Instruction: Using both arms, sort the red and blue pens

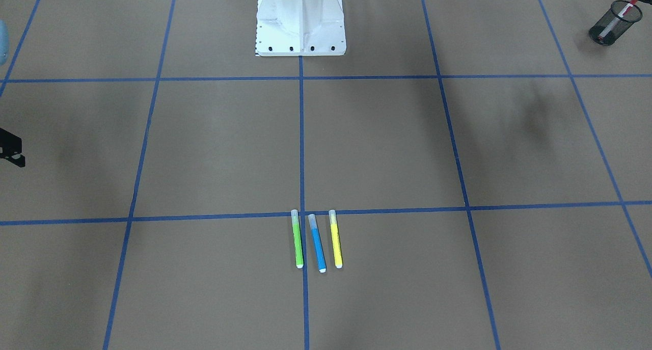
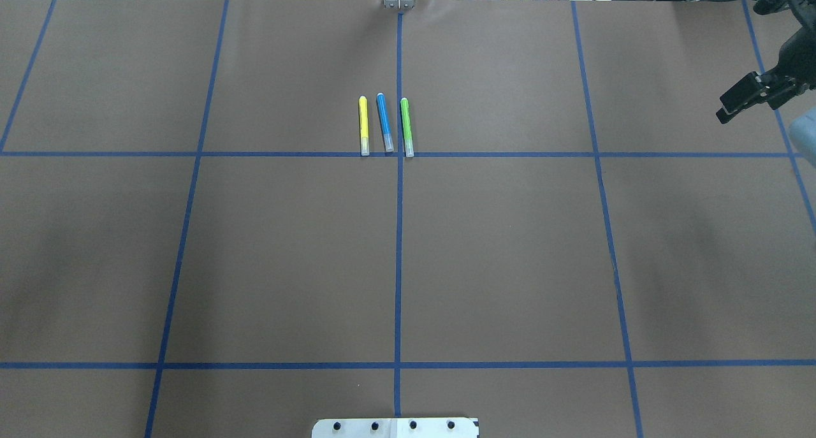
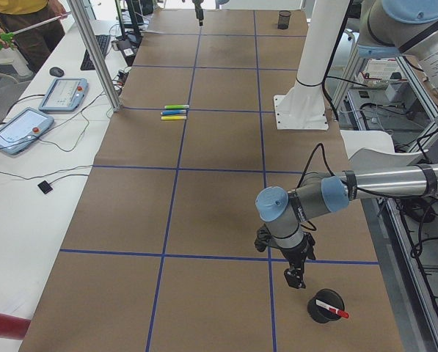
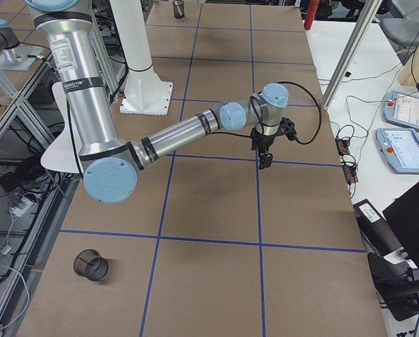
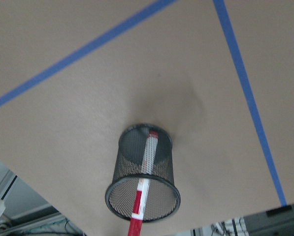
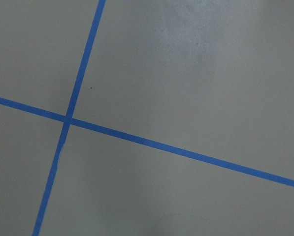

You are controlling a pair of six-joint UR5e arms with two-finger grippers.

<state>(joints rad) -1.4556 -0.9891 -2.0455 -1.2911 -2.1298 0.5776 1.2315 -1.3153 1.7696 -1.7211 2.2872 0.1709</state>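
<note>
— So, where do we stand with the red marker [image 5: 147, 156]?

— We see it leaning in the black mesh cup [image 5: 123, 158] at the robot's left end of the table, its red cap poking past the rim. We count that half as done.

— And the blue highlighter [image 1: 317, 243]?

— It lies flat on the operators' side of the table, midway along. It is between the green highlighter [image 1: 298, 240] and the yellow highlighter [image 1: 335, 240], just beside both. Nothing grips it, so we judge that half is left.

— Is either claw carrying anything?

— We think not. The left gripper [image 3: 294, 279] hangs just beside the cup, apart from the marker. The right gripper [image 2: 733, 103] hovers over bare table at the robot's right end, well apart from the pens. Whether either one's fingers are apart or together, we cannot tell.

— Where would blue go?

— Our guess is the second mesh cup [image 4: 97, 270] near the right end. We see nothing in it.

— And around all that?

— We have a brown paper-covered table [image 2: 510, 266] squared off with blue tape [image 2: 398, 266], and the white pedestal [image 1: 300, 19] at the robot's edge. Alongside is a white bench with two teach pendants [image 3: 19, 130] and loose cables. A person [image 3: 20, 18] stands at its far corner.
</note>
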